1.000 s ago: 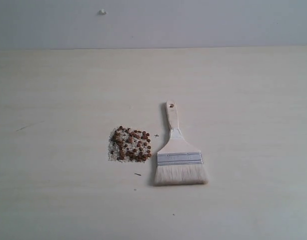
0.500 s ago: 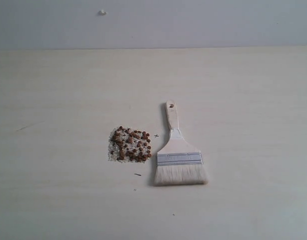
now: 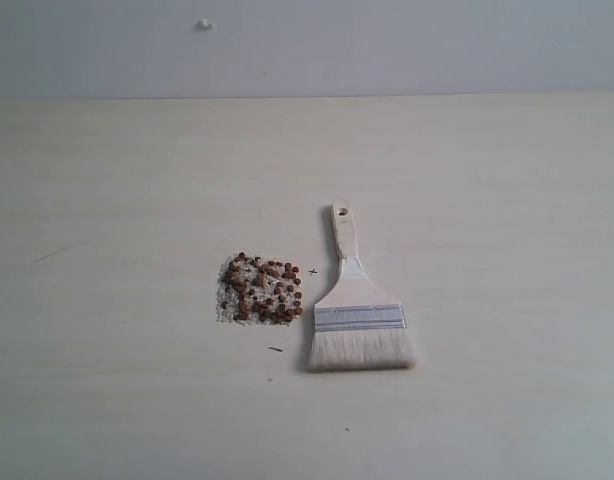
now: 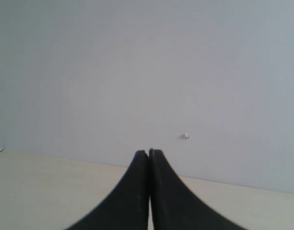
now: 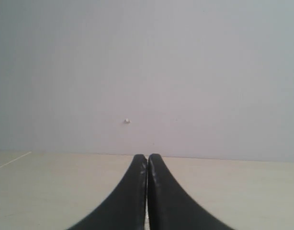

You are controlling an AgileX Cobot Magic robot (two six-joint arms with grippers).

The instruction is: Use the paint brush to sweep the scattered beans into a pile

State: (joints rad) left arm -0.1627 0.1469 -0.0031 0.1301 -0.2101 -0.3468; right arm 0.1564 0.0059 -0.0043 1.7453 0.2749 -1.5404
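The beans (image 3: 262, 290), tiny reddish-brown pellets mixed with fine white grains, lie in a compact patch left of the table's middle. Just to their right the paint brush (image 3: 355, 305) lies flat, its pale wooden handle pointing away and its cream bristles toward the front edge. No arm shows in the exterior view. In the left wrist view the left gripper (image 4: 149, 152) is shut, black fingers pressed together with nothing between them, facing the back wall. The right gripper (image 5: 147, 156) is likewise shut and empty in the right wrist view. Neither wrist view shows the beans or the brush.
A pale wooden table (image 3: 487, 200) runs back to a grey wall (image 3: 387, 40) with a small white knob (image 3: 204, 24) on it. A small dark splinter (image 3: 275, 349) lies in front of the beans.
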